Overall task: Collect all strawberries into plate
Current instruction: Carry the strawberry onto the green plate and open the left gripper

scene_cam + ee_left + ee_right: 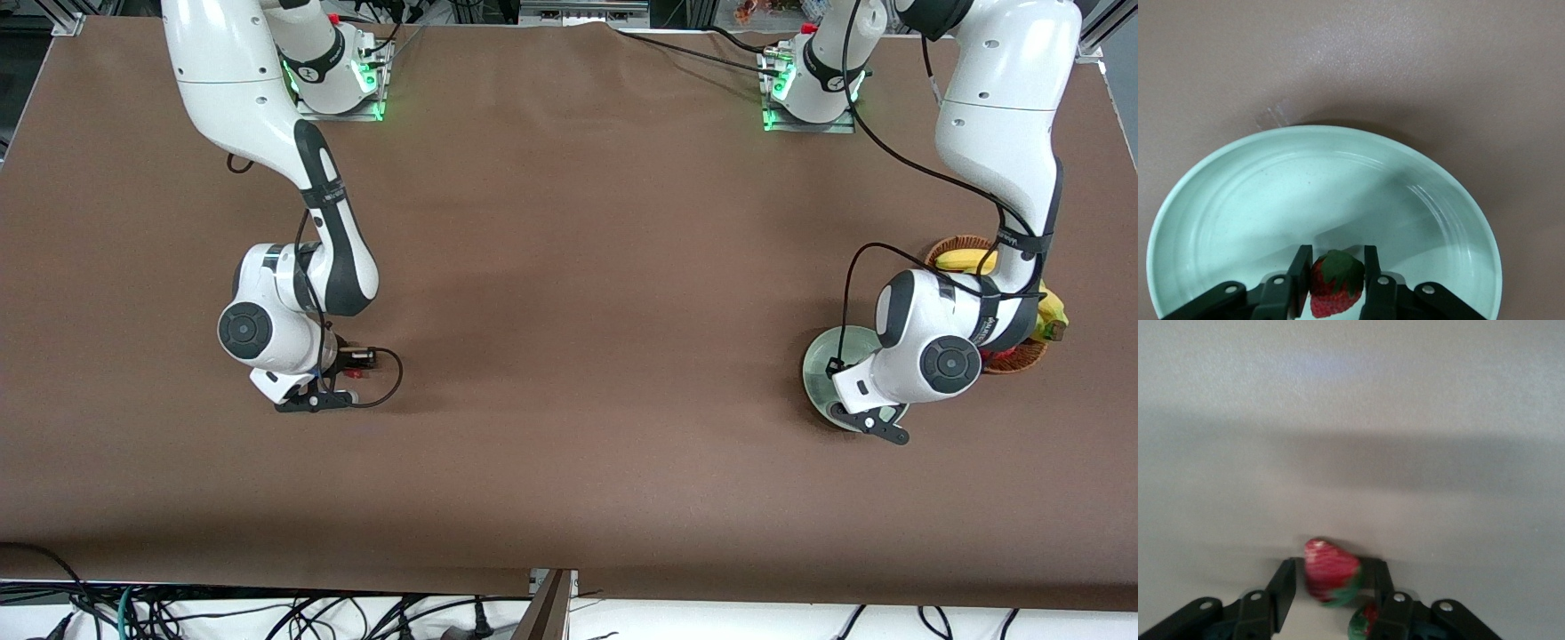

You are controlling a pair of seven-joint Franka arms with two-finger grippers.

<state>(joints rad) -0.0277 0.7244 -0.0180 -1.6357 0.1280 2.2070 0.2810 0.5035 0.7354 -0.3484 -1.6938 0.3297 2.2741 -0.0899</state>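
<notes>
Mint-green plate (1238, 200) lies under my left gripper (1335, 280), which pinches a strawberry (1335, 287); my right gripper (1335, 587), over bare table (1351, 420), has another strawberry (1330, 570) between its part-open fingers.

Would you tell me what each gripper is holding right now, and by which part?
The left gripper, over the plate, flanks a strawberry by its sides; the right gripper flanks another strawberry. Whether the left grip is firm cannot be told.

Two glossy white robot arms with dark grey joint bands and round dark caps rise from metal bases lit by green lights. Black cables loop along each arm. The left gripper (1335, 283) and right gripper (1331, 597) have black fingers fastened with silver screws.
</notes>
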